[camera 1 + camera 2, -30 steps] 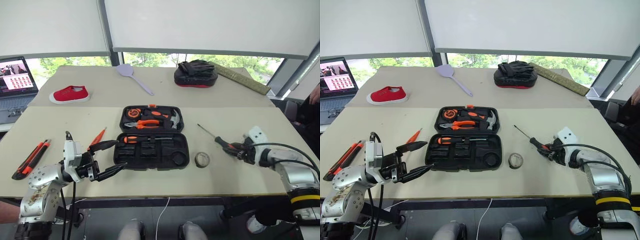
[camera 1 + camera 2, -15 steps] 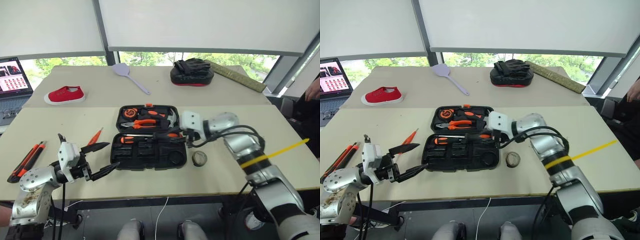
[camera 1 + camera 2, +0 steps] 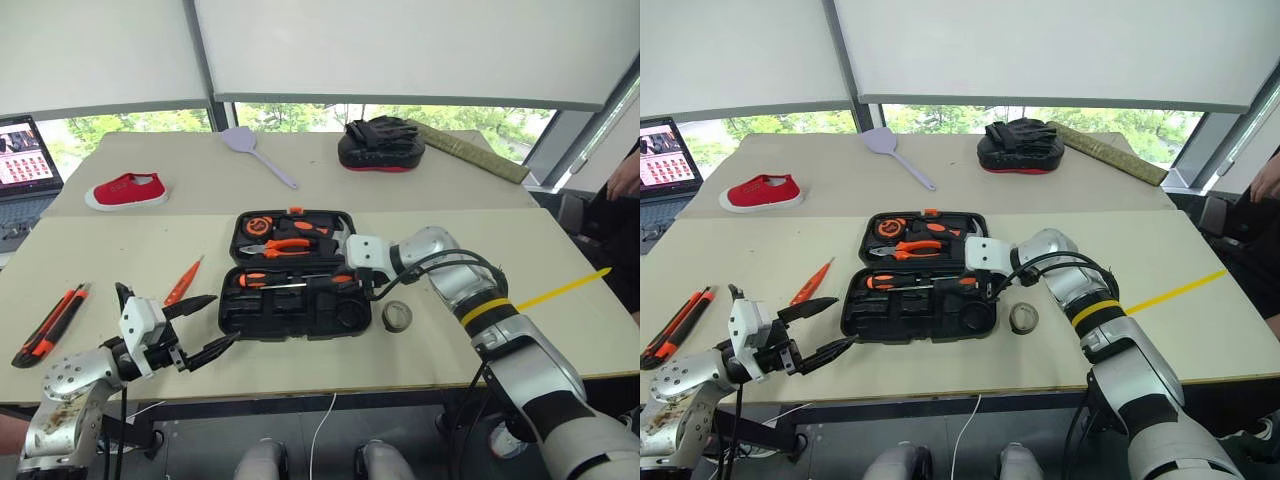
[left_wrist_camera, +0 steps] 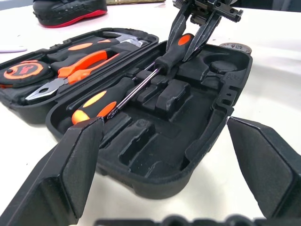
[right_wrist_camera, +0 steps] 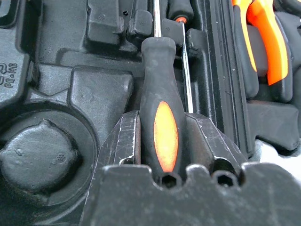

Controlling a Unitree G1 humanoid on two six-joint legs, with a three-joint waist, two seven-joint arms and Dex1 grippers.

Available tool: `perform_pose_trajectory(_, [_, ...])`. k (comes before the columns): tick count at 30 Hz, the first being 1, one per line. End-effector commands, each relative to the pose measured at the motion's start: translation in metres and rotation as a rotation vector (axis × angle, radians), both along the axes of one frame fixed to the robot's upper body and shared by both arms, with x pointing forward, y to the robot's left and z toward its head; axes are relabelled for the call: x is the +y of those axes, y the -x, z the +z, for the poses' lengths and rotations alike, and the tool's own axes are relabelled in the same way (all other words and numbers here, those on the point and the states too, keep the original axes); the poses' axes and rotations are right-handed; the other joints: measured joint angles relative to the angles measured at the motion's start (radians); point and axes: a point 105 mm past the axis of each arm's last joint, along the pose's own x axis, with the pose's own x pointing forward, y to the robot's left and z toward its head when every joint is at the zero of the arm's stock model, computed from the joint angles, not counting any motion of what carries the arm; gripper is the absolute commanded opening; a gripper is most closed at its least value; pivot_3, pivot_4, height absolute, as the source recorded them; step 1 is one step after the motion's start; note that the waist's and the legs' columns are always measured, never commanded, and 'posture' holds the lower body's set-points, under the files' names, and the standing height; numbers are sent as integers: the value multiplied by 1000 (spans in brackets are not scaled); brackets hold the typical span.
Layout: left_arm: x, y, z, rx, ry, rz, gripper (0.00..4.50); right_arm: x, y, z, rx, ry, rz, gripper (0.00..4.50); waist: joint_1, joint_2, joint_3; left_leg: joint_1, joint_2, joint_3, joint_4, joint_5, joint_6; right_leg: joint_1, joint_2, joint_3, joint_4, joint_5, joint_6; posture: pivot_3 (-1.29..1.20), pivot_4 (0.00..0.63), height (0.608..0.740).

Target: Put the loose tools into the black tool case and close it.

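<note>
On the near table the case point(image 3: 298, 272) lay open, its far half full, its near half holding one screwdriver. The right gripper point(image 3: 345, 283) was clamped on a second screwdriver point(image 4: 175, 49) above the near half, not yet released; its long axis ran along the case, handle toward the robot's right, shaft toward its left. Loose tools remained: a cutter point(image 3: 50, 324) at far left, a slim orange screwdriver point(image 3: 185, 282), a tape roll point(image 3: 397, 316) just beside the case. The left gripper point(image 3: 200, 328) hung empty, fingers apart, near the case's left corner. Closing was still to come.

Moulded characters are seen on the black tool case point(image 5: 14, 80), but only "PE-HD" can be partly read. No other text can be made out.
</note>
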Motion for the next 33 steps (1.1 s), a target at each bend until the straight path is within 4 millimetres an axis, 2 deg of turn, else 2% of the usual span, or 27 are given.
perform_pose_trajectory(1, [-1,1,12,-54,-14,0,4500,-6,-3,7,-26,9,-8,1026,0,0,0,0,0,0,0,0,0,0,0,0,0,0,0,0,150,740])
perform_pose_trajectory(2, [-1,1,14,-57,-14,1,4500,-7,-1,6,-7,12,0,1026,0,0,0,0,0,0,0,0,0,0,0,0,0,0,0,0,150,740])
perform_pose_trajectory(4, [-1,0,15,-62,-14,2,4500,-6,0,11,-53,-7,26,2030,1,0,0,0,0,0,0,0,0,0,0,0,0,0,0,0,150,740])
perform_pose_trajectory(6, [-3,-2,19,-70,-15,2,4500,-4,-3,27,-136,-62,44,2619,2,0,0,0,0,0,0,0,0,0,0,0,0,0,0,0,150,740])
perform_pose_trajectory(7, [-6,-2,22,-76,-14,0,4500,-5,-6,42,-165,-117,43,2869,2,0,0,0,0,0,0,0,0,0,0,0,0,0,0,0,150,740])
perform_pose_trajectory(9, [-9,-3,26,-82,-14,0,4500,-7,-7,61,-178,-197,39,2869,1,0,0,0,0,0,0,0,0,0,0,0,0,0,0,0,150,740])
perform_pose_trajectory(12, [-13,-5,30,-86,-11,-5,4500,-9,7,87,-47,-407,108,2869,1,0,0,0,0,0,0,0,0,0,0,0,0,0,0,0,150,740])
perform_pose_trajectory(14, [-15,-7,32,-86,-10,-5,4500,-7,12,91,6,-481,136,2869,1,0,0,0,0,0,0,0,0,0,0,0,0,0,0,0,150,740])
perform_pose_trajectory(15, [-16,-9,33,-88,-8,-6,4500,-2,11,91,30,-530,119,2644,1,0,0,0,0,0,0,0,0,1,0,0,0,0,0,0,150,740])
perform_pose_trajectory(17, [-19,-11,35,-92,-6,-9,4500,8,6,85,52,-582,74,2148,-3,0,0,1,0,0,0,0,0,2,0,0,0,0,0,0,150,740])
perform_pose_trajectory(23, [-22,-15,39,-96,-4,-10,4500,40,2,41,96,-550,13,102,-5,0,1,1,1,0,0,0,0,1,2,0,0,0,-1,0,150,740])
perform_pose_trajectory(27, [-19,-16,38,-85,-13,-8,4500,44,7,3,141,-406,17,10,2,0,1,1,0,0,0,0,0,1,1,0,0,0,-1,0,150,740])
perform_pose_trajectory(30, [-15,-17,36,-65,-19,2,4500,38,6,-21,166,-304,-12,10,0,1,1,1,0,0,0,0,0,1,1,0,0,0,0,0,150,740])
perform_pose_trajectory(33, [-14,-17,32,-51,-24,15,4500,31,1,-34,172,-239,-57,10,-1,1,1,2,1,0,0,0,-1,2,1,0,0,0,-1,0,150,740])
